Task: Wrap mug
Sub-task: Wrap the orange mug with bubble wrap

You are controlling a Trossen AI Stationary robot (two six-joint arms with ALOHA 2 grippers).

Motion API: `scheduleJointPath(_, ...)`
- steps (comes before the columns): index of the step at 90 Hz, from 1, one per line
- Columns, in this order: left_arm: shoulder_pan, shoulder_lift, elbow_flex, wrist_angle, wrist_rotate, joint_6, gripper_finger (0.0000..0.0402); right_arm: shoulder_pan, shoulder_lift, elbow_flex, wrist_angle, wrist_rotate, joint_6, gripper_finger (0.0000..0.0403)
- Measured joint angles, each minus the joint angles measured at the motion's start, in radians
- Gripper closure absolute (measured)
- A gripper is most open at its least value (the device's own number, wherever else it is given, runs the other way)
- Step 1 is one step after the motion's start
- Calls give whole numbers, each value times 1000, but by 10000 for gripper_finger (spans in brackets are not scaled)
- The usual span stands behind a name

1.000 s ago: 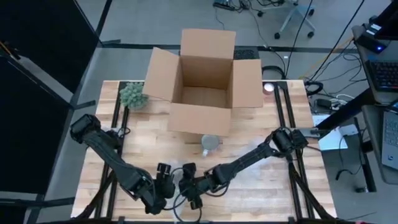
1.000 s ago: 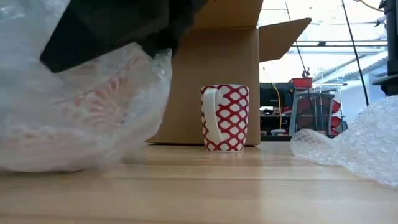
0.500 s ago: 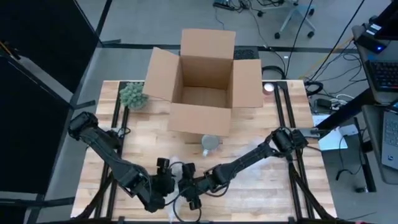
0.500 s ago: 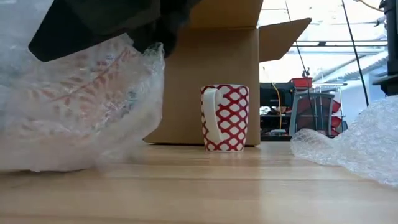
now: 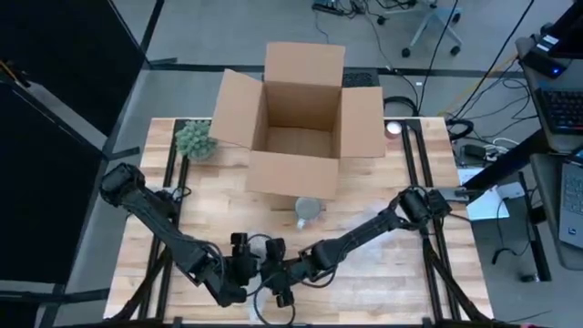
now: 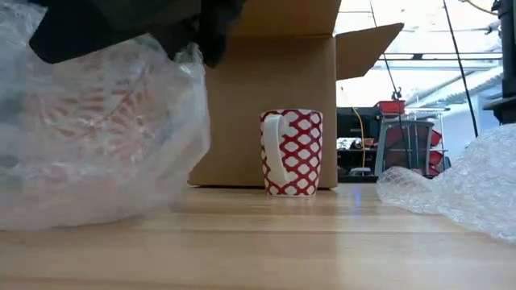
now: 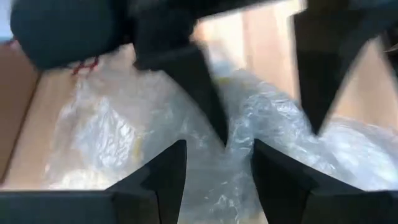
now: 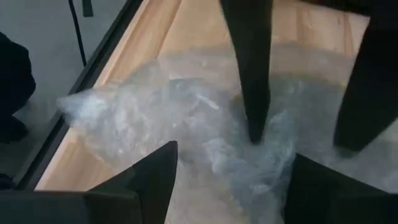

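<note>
Left claw and right claw, both spread open, grip nothing over the crumpled clear bubble wrap. Red-and-white lattice ceramic mug stands upright on the wooden bench, apart.

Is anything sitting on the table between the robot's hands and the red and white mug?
Nothing visible. Bare wooden table lies between the red and white patterned mug and both grippers, left and right, which are busy at the clear bubble wrap near the front edge.
</note>
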Motion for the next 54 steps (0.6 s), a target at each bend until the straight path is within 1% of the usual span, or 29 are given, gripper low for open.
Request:
scheduleJointPath(16, 0, 0, -14, 20, -2, -9, 240, 0, -30, -1, -22, -6, 2, 186)
scheduleJointPath(30, 0, 2, -15, 19, 5, -4, 240, 0, -112, -1, -61, -6, 4, 186)
scheduleJointPath(46, 1, 3, -16, 18, 7, -3, 240, 1, -221, 0, -217, 0, 29, 186)
scheduleJointPath(50, 0, 4, -16, 18, 10, -4, 240, 1, -239, 0, -254, 21, 43, 186)
scheduleJointPath(54, 0, 4, -16, 18, 11, -5, 240, 0, -249, 0, -286, 68, 56, 186)
